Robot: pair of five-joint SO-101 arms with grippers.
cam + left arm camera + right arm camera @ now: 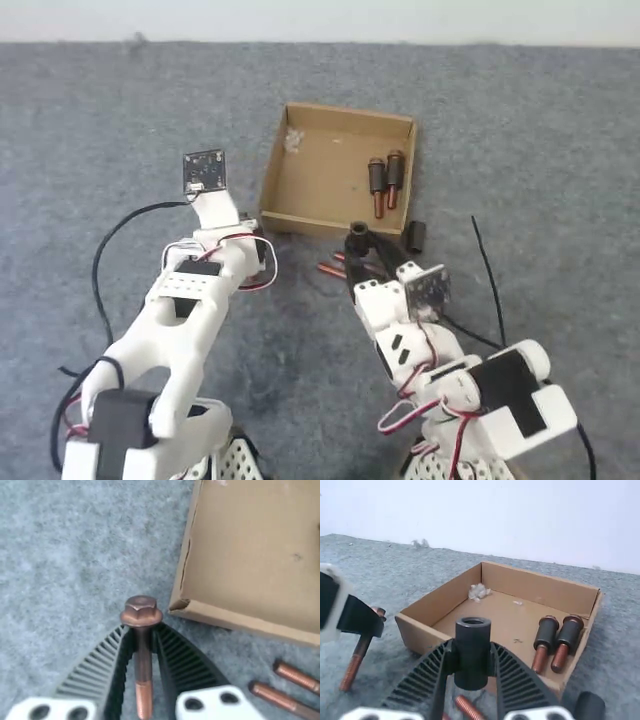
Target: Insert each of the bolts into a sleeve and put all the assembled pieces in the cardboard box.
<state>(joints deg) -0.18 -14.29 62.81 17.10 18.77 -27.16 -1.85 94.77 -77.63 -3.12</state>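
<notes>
My left gripper (142, 630) is shut on a copper bolt (143, 655), head pointing away from the wrist, just off the near-left corner of the cardboard box (235, 617). My right gripper (471, 650) is shut on a black sleeve (472, 635), held upright with its bore open, just short of the box's near wall (420, 630). Two assembled pieces (545, 640) (565, 642) lie side by side inside the box. In the high view the left gripper (258, 232) and right gripper (358, 240) both sit along the box's (300, 222) near side.
Two loose bolts (295, 675) (280, 700) lie on the grey carpet between the grippers, also seen from above as bolts (335, 268). A spare black sleeve (416, 236) lies by the box's near-right corner. A tuft of white fluff (479, 591) rests in the box's far corner.
</notes>
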